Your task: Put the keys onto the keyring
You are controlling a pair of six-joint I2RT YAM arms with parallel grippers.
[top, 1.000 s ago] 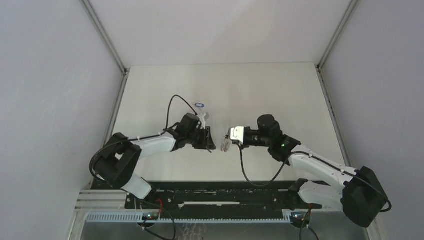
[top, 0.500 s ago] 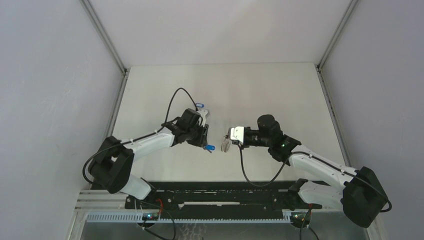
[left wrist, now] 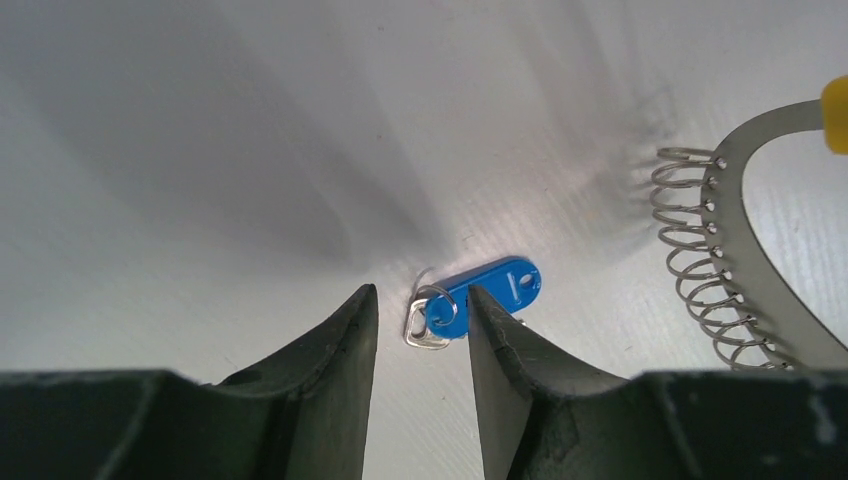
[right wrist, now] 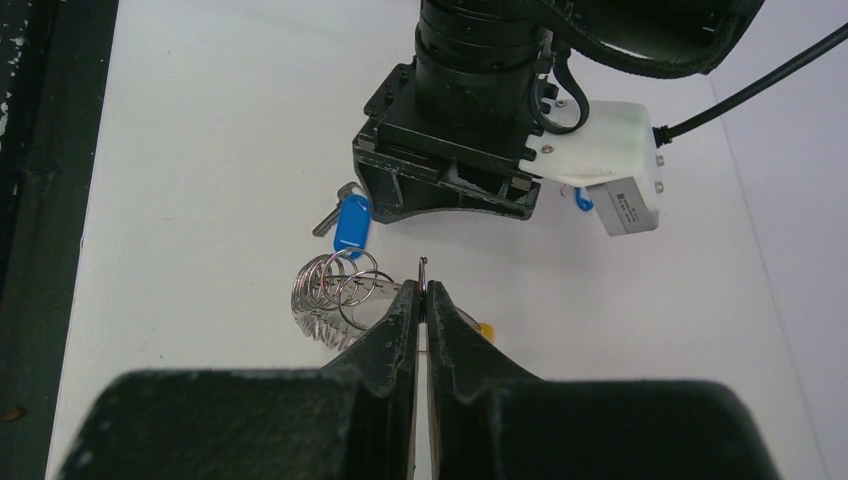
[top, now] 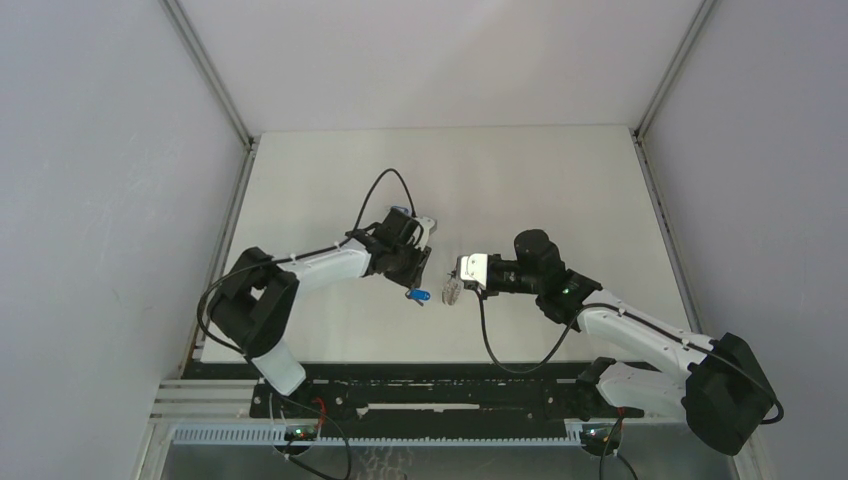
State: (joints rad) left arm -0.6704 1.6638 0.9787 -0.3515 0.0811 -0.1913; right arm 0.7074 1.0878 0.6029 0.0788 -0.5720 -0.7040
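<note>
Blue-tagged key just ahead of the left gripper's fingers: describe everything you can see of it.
The key is small and silvery, metal by its look. A little split ring joins it to an oblong blue plastic tag. It lies flat on the white table, just beyond the open left gripper and apart from the coiled keyring. Nothing visibly grips it.

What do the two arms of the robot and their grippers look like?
Both the left arm and the right arm have white links, black joints and a looping black cable. The left gripper and right gripper have black, tapered fingers.
</note>
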